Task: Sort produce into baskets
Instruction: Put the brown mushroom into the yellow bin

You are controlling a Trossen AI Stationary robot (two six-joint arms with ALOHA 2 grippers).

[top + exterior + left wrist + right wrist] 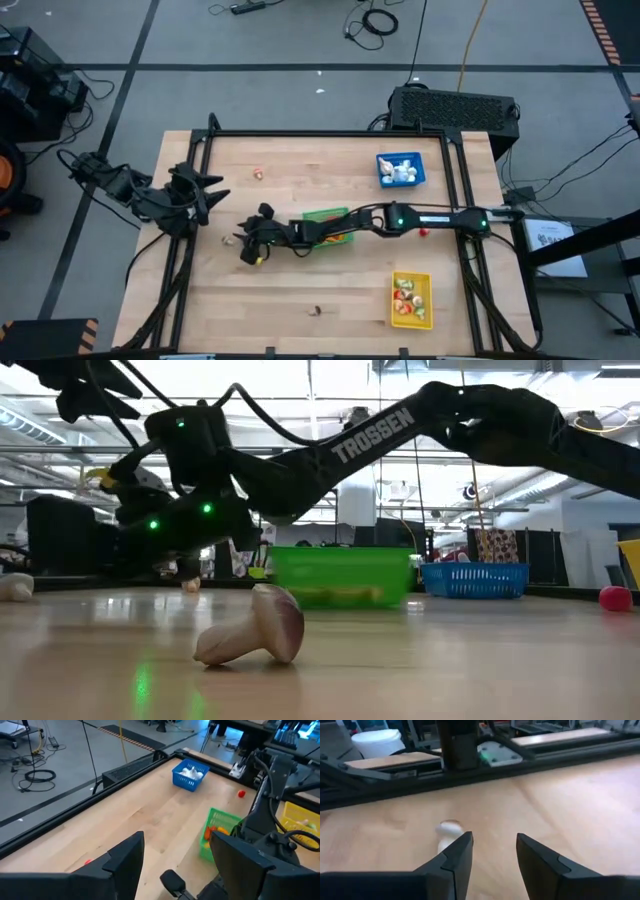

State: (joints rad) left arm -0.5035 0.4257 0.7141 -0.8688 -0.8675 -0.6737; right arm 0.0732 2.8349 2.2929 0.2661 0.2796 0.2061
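Observation:
My right arm reaches from the table's right side over the green basket (328,222) toward the left. Its gripper (495,840) stands open and low above the wood, with nothing between its fingers. A small white produce piece (447,831) lies on the table just beyond one fingertip, also seen as the white piece (238,240) from above. My left gripper (175,845) is open, empty and raised at the table's left edge (205,190). The blue basket (400,168) holds white pieces. The yellow basket (410,298) holds red and green ones.
A toy mushroom (255,630) lies on its side near the table's front edge (315,311). Loose red pieces lie at the far left (258,174) and right of the green basket (424,232). A black frame (330,133) borders the table.

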